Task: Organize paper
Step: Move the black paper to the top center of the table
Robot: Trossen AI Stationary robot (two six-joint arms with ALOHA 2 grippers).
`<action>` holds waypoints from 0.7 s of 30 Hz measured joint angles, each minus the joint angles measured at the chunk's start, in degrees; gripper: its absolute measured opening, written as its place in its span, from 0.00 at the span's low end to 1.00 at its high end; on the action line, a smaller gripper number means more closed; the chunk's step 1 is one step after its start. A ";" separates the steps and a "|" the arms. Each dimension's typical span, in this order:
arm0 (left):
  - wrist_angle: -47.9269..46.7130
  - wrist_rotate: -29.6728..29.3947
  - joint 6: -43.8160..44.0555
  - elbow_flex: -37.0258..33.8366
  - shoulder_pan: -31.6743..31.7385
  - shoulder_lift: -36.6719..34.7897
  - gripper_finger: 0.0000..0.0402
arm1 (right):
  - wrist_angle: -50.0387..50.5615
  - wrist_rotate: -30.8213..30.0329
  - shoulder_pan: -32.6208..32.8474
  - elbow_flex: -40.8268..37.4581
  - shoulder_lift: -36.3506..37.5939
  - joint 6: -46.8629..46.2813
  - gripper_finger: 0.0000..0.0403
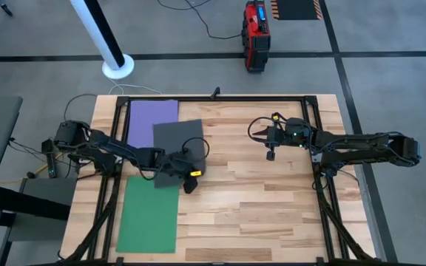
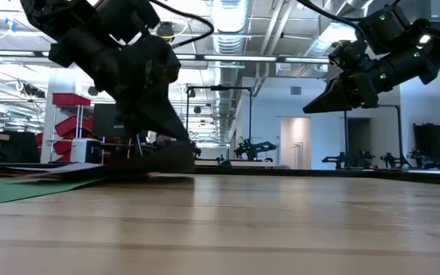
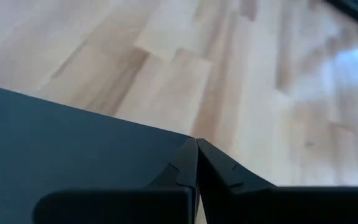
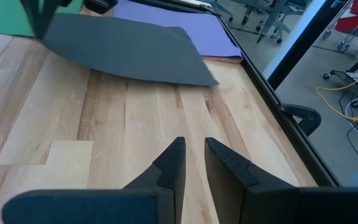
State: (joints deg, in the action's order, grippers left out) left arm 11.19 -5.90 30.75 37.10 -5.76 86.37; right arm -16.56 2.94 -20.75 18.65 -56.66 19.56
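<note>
Left gripper (image 1: 186,179) pinches dark grey paper (image 1: 177,140) over wooden table (image 1: 257,214).

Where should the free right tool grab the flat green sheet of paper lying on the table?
The flat green paper sheet lies flush on the pale wooden tabletop, so pinch a thin edge. Its long right edge faces bare wood on the right tool's side; probably come low from there. The left tool holds the dark grey sheet.

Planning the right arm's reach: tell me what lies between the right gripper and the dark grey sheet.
Only bare wooden tabletop, in the high view, between the right gripper and the dark grey sheet.
</note>
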 joint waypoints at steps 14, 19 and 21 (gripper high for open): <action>5.37 0.19 -6.39 -0.02 -1.51 0.00 0.10 | 0.00 0.00 0.00 0.00 0.00 -0.01 0.15; 7.83 0.71 -8.29 -0.02 -1.60 0.00 0.21 | -0.01 0.00 -0.01 0.00 0.00 -0.01 0.15; 7.47 0.71 -9.20 -0.02 -1.62 -0.02 0.23 | -0.01 0.00 0.00 0.00 0.00 -0.01 0.15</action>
State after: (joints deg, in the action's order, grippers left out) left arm 18.66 -5.19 21.55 37.08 -7.38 86.35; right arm -16.56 2.94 -20.75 18.65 -56.66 19.55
